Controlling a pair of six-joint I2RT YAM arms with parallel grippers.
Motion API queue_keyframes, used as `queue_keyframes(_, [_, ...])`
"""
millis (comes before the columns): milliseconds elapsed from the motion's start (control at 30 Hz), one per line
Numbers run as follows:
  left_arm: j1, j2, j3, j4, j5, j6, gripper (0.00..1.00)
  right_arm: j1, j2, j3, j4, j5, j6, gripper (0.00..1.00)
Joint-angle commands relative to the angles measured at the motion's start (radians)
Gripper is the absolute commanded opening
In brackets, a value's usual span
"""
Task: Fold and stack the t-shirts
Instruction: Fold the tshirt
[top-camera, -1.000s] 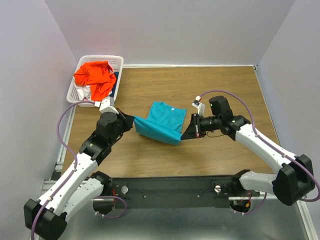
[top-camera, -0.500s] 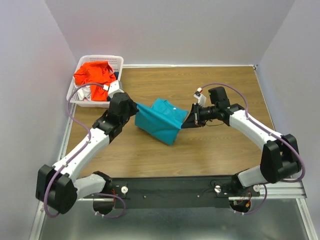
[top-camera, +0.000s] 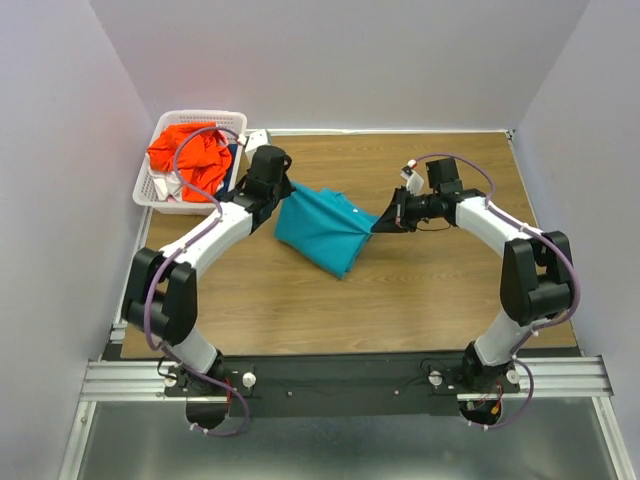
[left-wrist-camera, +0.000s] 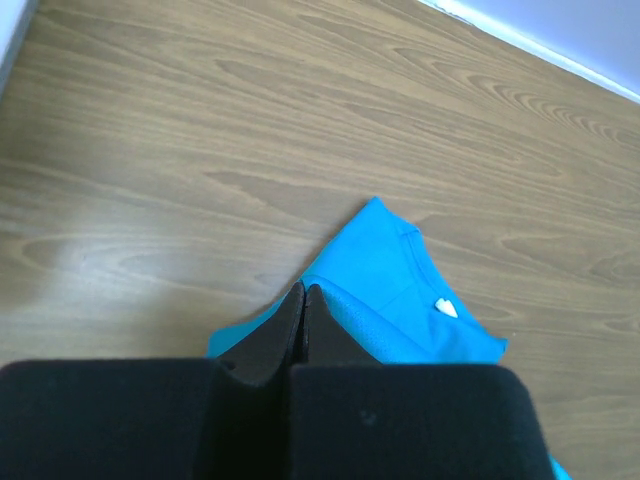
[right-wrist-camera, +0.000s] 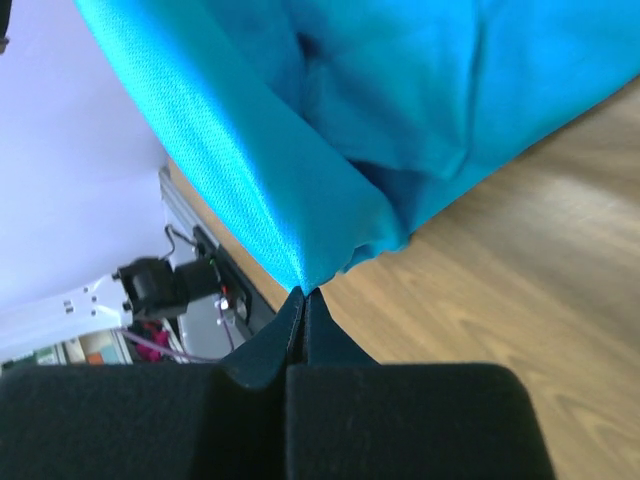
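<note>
The teal-blue t-shirt (top-camera: 325, 228) hangs spread between the two tools, just to the right of the white basket (top-camera: 236, 119) and clear of its rim. Its lowest fold points away from the basket toward the near edge of the bench (top-camera: 450, 290).

The left tool (top-camera: 283, 190) sits at the shirt corner closest to the basket. In the left wrist view its fingertips (left-wrist-camera: 303, 296) are pressed together, with the teal cloth (left-wrist-camera: 400, 300) running out from between and beneath them. A small white tag (left-wrist-camera: 443, 308) shows on the cloth beyond.

The right tool (top-camera: 380, 222) is at the shirt corner farthest from the basket. In the right wrist view it (right-wrist-camera: 303, 298) is closed to a point, pinching the very tip of a folded edge of the shirt (right-wrist-camera: 400, 100), which fans out ahead of the fingers above the wood.

Inside the basket lies the orange-red t-shirt (top-camera: 190, 150), heaped over its top, with a little white cloth (top-camera: 170, 186) under it.
</note>
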Motion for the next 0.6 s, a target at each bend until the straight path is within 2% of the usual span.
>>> queue_keyframes(0, [0.022, 0.096, 0.104, 0.027, -0.023, 0.05, 0.0, -0.044, 0.063, 0.055, -0.005, 0.044, -0.029, 0.01])
queue_keyframes(267, [0.027, 0.369, 0.356, -0.016, 0.04, 0.085, 0.0, -0.089, 0.269, 0.207, 0.016, 0.059, -0.013, 0.01])
queue_keyframes(567, [0.032, 0.601, 0.598, -0.08, 0.096, 0.105, 0.0, -0.116, 0.445, 0.367, 0.021, 0.125, 0.007, 0.01])
